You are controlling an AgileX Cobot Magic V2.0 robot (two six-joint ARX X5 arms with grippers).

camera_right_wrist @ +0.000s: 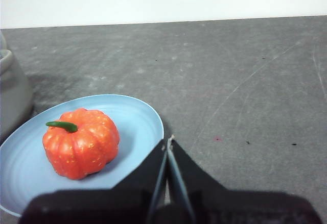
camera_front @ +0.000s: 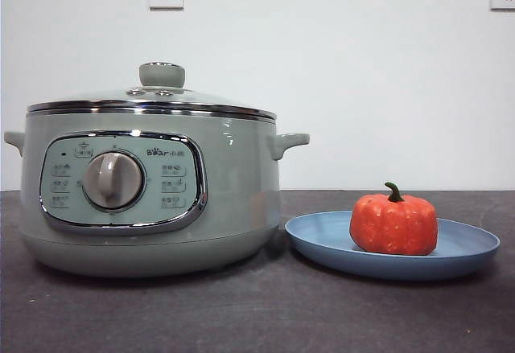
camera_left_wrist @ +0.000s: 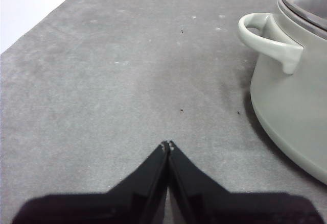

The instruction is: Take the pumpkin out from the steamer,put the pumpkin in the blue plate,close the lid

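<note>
Steamer (camera_front: 153, 200) w/ lid (camera_front: 153, 100) on blocks table's (camera_front: 241, 313) left half; blue plate (camera_front: 392, 244) just beside it, pumpkin (camera_front: 393, 223) on top. Front strip of table open, right edge past plate too.

The front camera sits low, about level with the bench top, near its front edge, facing straight across to the back wall; the steamer (camera_front: 149, 188) and blue plate (camera_front: 392, 246) stand close and large. The left wrist camera looks down and forward over its gripper (camera_left_wrist: 167, 145) toward a rounded far corner of the bench, catching the steamer's (camera_left_wrist: 294, 81) side handle. The right wrist camera looks over its gripper (camera_right_wrist: 167, 141) toward the far edge, sharing the blue plate (camera_right_wrist: 138, 119) with the front view.
</note>
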